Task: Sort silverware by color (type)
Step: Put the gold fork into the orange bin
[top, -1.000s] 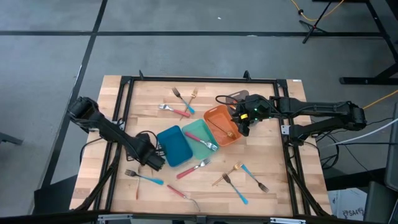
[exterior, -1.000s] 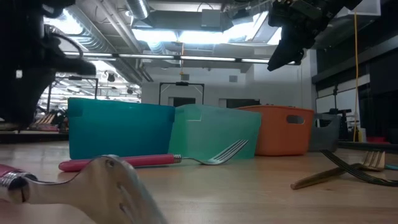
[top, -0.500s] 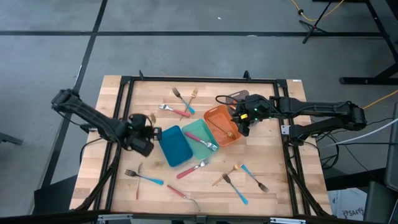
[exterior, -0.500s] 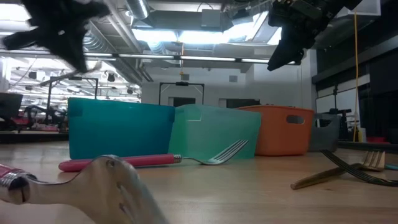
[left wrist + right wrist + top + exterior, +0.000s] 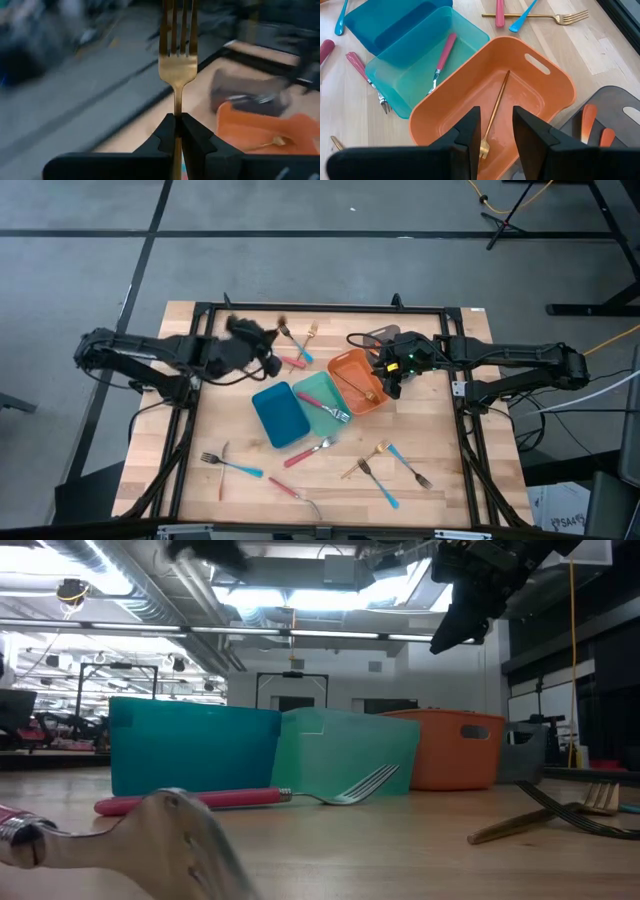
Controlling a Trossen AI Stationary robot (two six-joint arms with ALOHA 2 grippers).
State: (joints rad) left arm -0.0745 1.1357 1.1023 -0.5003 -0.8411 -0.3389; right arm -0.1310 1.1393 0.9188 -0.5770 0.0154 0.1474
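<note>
My left gripper (image 5: 268,352) is in the air over the table's far left part, shut on a gold fork (image 5: 177,55). Its tines stick out ahead of the fingers. My right gripper (image 5: 496,135) hangs open above the orange tray (image 5: 358,380) and touches nothing. A gold fork (image 5: 495,107) lies on that tray's floor. A pink-handled fork (image 5: 442,57) lies in the teal tray (image 5: 322,402). The blue tray (image 5: 279,414) stands beside it. More forks lie loose at the far side (image 5: 292,348) and the near side (image 5: 390,465). My left gripper pinches the gold fork between its two fingers on the slim neck (image 5: 177,107) just below the head. The fork runs along the fingers, tines pointing away from the gripper. It is lifted clear of the table.
A grey tray (image 5: 615,115) with orange-handled pieces stands at the far side of the orange tray. A pink-handled fork (image 5: 240,798) lies in front of the trays. A blue-handled fork lies near the left near corner. A black frame (image 5: 200,330) borders the wooden table.
My left arm has swung up from beside the blue tray's near left side toward the table's far edge and to the right, carrying the gold fork with it. In the low view it has climbed to the top of the picture. The right arm has kept still.
</note>
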